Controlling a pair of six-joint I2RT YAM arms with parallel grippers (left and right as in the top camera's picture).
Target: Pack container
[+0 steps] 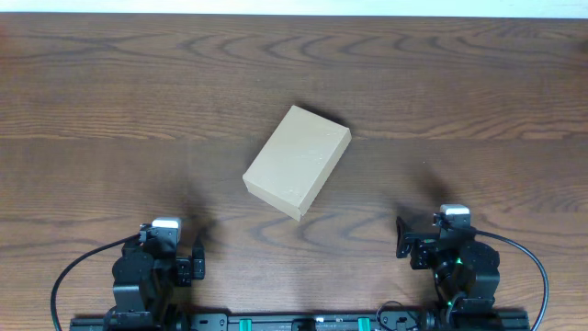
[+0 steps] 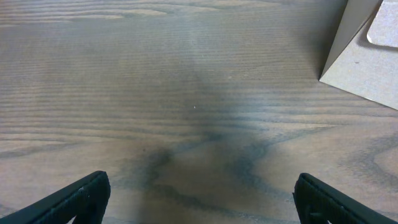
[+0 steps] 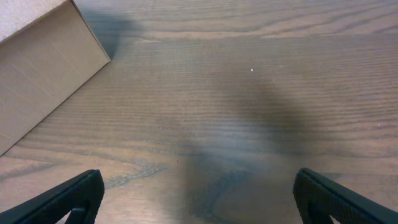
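Note:
The container (image 1: 297, 161) is a plain tan cardboard box, lid closed, lying at an angle in the middle of the table. Its corner shows at the top right of the left wrist view (image 2: 364, 56) and at the top left of the right wrist view (image 3: 43, 68). My left gripper (image 2: 200, 199) is open and empty, near the table's front edge, left of the box; in the overhead view (image 1: 188, 262) it sits low at the front. My right gripper (image 3: 199, 196) is open and empty at the front right, also in the overhead view (image 1: 409, 241). Both are well apart from the box.
The dark wooden table (image 1: 459, 101) runs across the whole view. The arm bases and cables (image 1: 64, 276) sit along the front edge. No other objects show.

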